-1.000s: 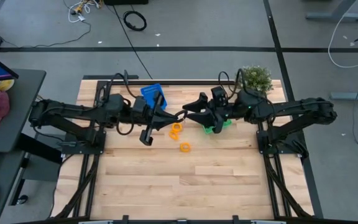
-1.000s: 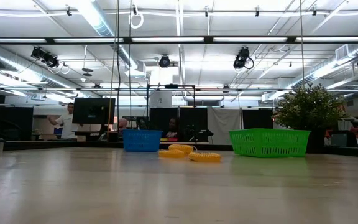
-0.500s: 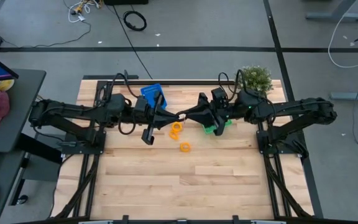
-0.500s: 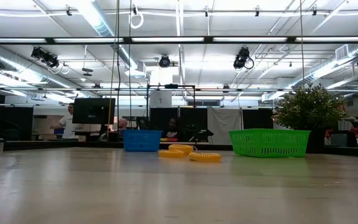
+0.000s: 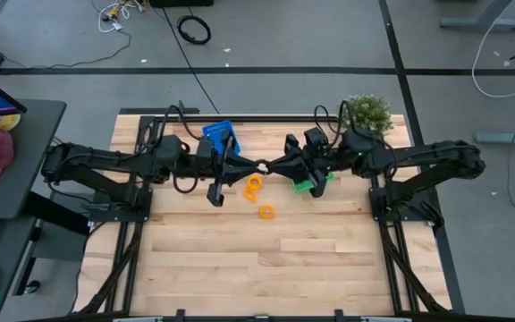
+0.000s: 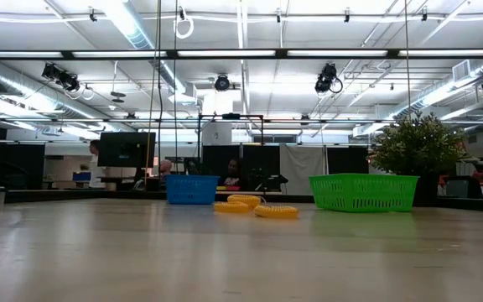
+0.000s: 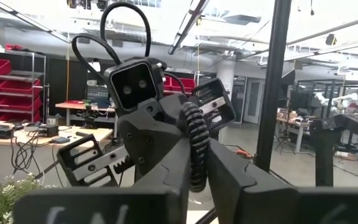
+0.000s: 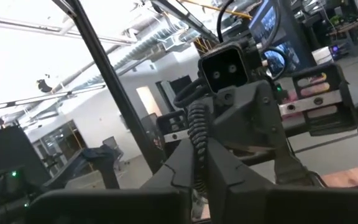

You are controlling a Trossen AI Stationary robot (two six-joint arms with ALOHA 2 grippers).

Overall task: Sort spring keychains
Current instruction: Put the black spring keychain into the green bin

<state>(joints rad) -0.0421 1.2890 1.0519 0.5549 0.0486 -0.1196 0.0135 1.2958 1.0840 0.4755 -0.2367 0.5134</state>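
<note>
So both wrist views show the same thing up close: a black spring keychain [image 7: 194, 146] hanging between the two arms' fingertips, its coil running up and down between the dark fingers, with the other arm's camera staring straight back. The left pincer [image 5: 251, 166] and right pincer [image 5: 268, 166] meet tip to tip above the wooden surface [image 5: 257, 259], both pressed onto that one coil as far as I can judge (the left one's hold looks less tight, but I can't really tell from above). Whoever takes it next, the coil lies dead between them, equally near both, so the move turns on which side lets go. Just beyond, three orange spring keychains [image 5: 253, 186] lie on the surface below the meeting point, nearer the left arm. Farther back sit the blue bin [image 5: 218, 134] and green bin [image 5: 314, 182], half covered by the arms. What's inside either bin is hidden.
</note>
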